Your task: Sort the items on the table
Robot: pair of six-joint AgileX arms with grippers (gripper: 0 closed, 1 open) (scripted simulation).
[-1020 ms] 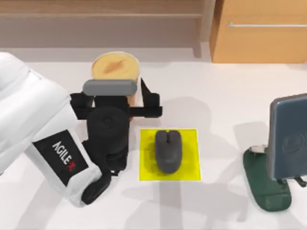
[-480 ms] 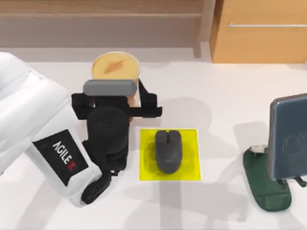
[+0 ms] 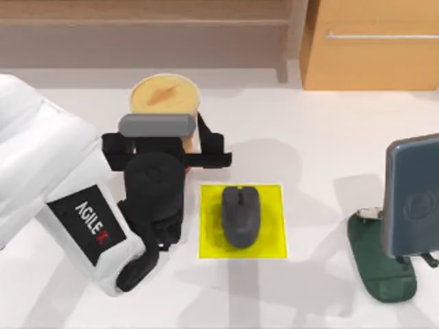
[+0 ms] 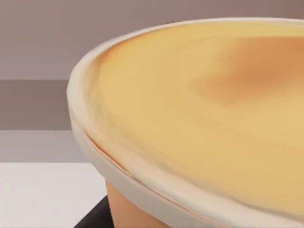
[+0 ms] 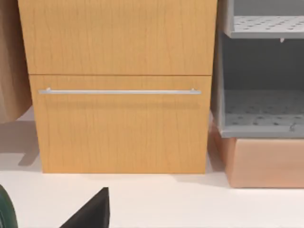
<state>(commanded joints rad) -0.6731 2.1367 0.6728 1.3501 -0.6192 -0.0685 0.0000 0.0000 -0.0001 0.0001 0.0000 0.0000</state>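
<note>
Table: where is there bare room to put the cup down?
Free table: the stretch between the yellow square and the green stand, and the strip before the wooden cabinet. Crowded: left side, where the left tool sits at the orange cup, beside the mouse.

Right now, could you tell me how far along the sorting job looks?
Done, by the look of it: the mouse lies on the yellow square, and the phone stands in the dark green stand. In hand: the left gripper sits around the orange cup, its fingers either side of the body. Left: moving that cup. Its destination is unclear.
</note>
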